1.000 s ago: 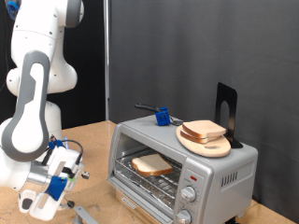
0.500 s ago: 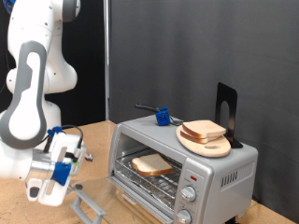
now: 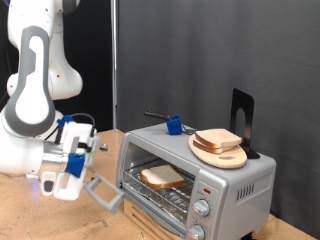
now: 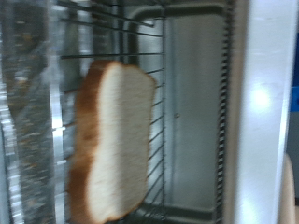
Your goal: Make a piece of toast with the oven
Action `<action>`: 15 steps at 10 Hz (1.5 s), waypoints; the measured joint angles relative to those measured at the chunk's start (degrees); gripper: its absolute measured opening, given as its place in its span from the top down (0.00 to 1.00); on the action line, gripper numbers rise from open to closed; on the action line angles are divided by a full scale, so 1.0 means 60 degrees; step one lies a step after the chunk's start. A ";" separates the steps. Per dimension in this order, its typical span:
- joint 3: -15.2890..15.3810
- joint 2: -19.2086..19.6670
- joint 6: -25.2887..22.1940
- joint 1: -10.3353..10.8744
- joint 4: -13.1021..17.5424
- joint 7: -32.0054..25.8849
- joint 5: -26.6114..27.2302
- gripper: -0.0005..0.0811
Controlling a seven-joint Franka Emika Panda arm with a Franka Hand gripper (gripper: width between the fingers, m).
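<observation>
The silver oven [image 3: 238, 182] stands at the exterior view's right, its glass door [image 3: 118, 190] partly raised from the open position. A piece of toast [image 3: 162, 177], pale with a brown crust, lies on the wire rack inside. In the wrist view it [image 4: 112, 140] fills the left half, on the rack [image 4: 192, 103]. My gripper [image 3: 84, 172] is at the door's handle [image 3: 103, 191], left of the oven. Its fingers do not show in the wrist view.
A round wooden plate [image 3: 232, 157] with two stacked bread slices [image 3: 217, 139] sits on the oven's top, beside a blue clip [image 3: 174, 125] and a black stand [image 3: 243, 118]. Two knobs [image 3: 203, 209] and a red light [image 3: 207, 187] are on the oven's front. A wooden table [image 3: 30, 215] lies below.
My gripper has risen and moved right towards the oven. The door's handle has come up with it, so the door has swung from flat open to partly raised.
</observation>
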 joint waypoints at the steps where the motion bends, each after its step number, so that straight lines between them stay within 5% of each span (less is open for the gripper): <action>1: 0.0122 -0.0291 0.0045 0.0101 -0.0179 0.0109 0.0146 0.16; 6: 0.1098 -0.1790 0.1124 0.0732 -0.1120 0.0822 0.1110 0.16; 9: 0.1362 -0.2394 0.1345 0.0815 -0.1423 0.1390 0.1276 0.16; 12: 0.1183 -0.2851 0.1241 0.0524 -0.1470 0.2151 0.0964 0.16; 15: 0.0558 -0.3099 0.0497 -0.0133 -0.1220 0.2899 0.0037 0.16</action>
